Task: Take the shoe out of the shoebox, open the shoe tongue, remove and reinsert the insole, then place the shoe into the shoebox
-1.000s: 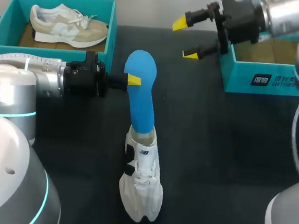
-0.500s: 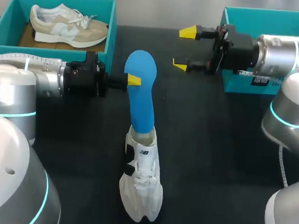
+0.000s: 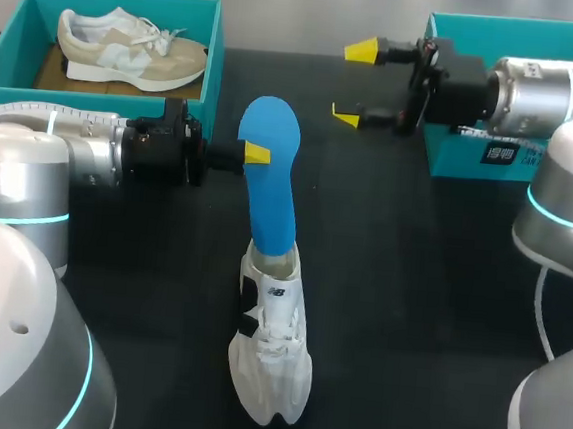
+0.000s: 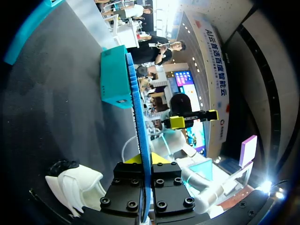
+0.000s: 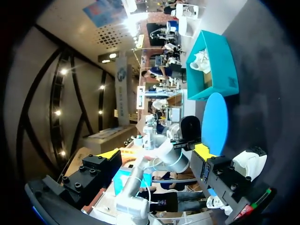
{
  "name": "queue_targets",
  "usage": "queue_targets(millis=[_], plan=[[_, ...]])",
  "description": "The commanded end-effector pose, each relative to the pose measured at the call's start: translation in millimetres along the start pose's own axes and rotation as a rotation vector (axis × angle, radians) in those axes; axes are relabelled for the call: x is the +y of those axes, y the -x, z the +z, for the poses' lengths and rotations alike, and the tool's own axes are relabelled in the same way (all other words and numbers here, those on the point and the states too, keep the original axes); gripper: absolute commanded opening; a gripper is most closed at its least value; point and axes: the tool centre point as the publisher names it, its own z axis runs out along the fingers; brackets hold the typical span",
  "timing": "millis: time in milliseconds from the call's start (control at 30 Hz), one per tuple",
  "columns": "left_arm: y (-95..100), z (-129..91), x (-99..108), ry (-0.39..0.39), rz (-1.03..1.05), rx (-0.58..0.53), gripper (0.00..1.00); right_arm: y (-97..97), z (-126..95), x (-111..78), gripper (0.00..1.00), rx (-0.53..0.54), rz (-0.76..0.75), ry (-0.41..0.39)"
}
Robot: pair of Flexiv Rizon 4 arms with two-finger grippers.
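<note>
A white shoe (image 3: pixel 269 364) stands on the black table, toe toward the front edge. The blue insole (image 3: pixel 269 183) rises from its opening, tilted toward the back. My left gripper (image 3: pixel 252 153) is shut on the insole's left edge near its top. In the left wrist view the insole (image 4: pixel 139 136) runs edge-on between the fingers, with the shoe (image 4: pixel 77 183) below. My right gripper (image 3: pixel 350 80) hangs open behind and right of the insole, apart from it. From the right wrist, the insole (image 5: pixel 214 123) and shoe (image 5: pixel 248 161) lie ahead of the open gripper (image 5: pixel 157 152).
A teal shoebox (image 3: pixel 213 78) at the back left holds a beige and white sneaker (image 3: pixel 130 48). Another teal shoebox (image 3: pixel 493 152) stands at the back right, partly under my right arm, so its inside is mostly hidden.
My right arm's open gripper has turned, now pointing left at the insole. The left gripper, insole and shoe have not moved.
</note>
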Motion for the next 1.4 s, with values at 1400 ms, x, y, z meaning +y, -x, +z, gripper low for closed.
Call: queue_targets(millis=[1400], plan=[[-79.5,-43.6,-7.9,-0.097,1.434,-0.02,0.0,1.5,0.6,0.1,1.0,-0.05,0.044,0.014]])
